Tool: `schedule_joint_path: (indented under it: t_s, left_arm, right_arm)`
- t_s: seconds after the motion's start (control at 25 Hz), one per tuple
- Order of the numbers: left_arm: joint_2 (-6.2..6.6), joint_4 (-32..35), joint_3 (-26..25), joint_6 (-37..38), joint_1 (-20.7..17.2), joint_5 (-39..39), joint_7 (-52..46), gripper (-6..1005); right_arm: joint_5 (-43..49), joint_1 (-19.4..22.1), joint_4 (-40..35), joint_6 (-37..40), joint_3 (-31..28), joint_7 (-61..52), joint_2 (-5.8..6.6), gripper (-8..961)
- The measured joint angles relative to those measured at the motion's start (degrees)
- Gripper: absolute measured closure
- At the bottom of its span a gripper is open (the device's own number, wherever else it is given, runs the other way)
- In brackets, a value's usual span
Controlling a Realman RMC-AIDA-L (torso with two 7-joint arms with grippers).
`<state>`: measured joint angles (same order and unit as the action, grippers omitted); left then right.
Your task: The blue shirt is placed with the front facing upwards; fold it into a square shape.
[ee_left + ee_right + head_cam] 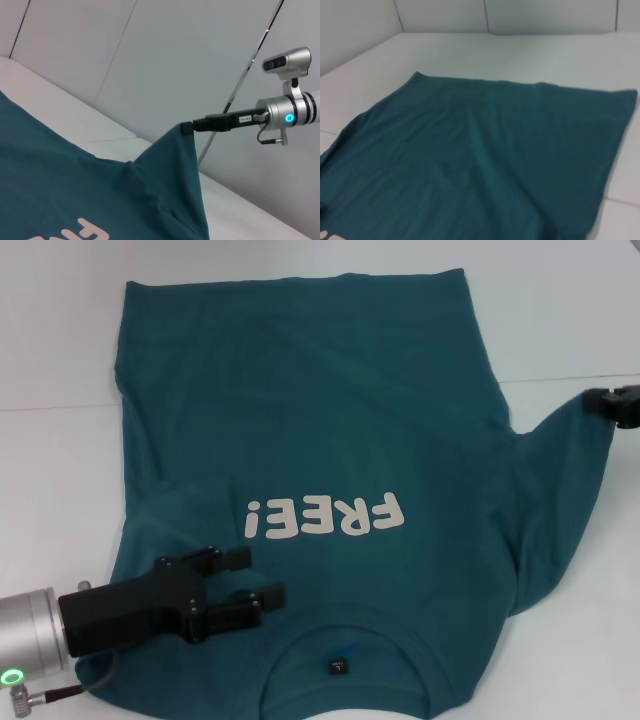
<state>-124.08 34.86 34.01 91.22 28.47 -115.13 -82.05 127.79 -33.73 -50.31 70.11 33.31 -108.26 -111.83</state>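
Head view: the left gripper [250, 580] reaches in low from the near left, jaws apart, over the blue shirt [330, 440] near its collar. The shirt lies front up on the white table [60, 340], "FREE!" print [325, 516] facing the robot. At the right edge, the right gripper [606, 400] is clamped on the right sleeve, mostly cut off.

Left wrist view: the right gripper [187, 128] holds the sleeve tip lifted, cloth draping down.

Right wrist view: only the shirt's hem half [485, 155] on the table; no fingers visible.

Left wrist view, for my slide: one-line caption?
Right hand lifts the blue shirt by its sleeve tip.
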Motion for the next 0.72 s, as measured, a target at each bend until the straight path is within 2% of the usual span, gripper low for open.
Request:
schedule_joint_path:
  t_s: [0.28,0.72]
  left_arm:
    - [-0.02,0.0,0.0,-0.1,0.0,0.0,0.1,140]
    - [-0.02,-0.1,0.0,-0.2,0.1,0.0,0.1,140]
  right_arm:
    - [0.0,-0.4,-4.2,0.0,0.9,1.0,-1.85,943]
    - [0.1,-2.1,-5.7,0.5,1.4,0.4,-2.14,942]
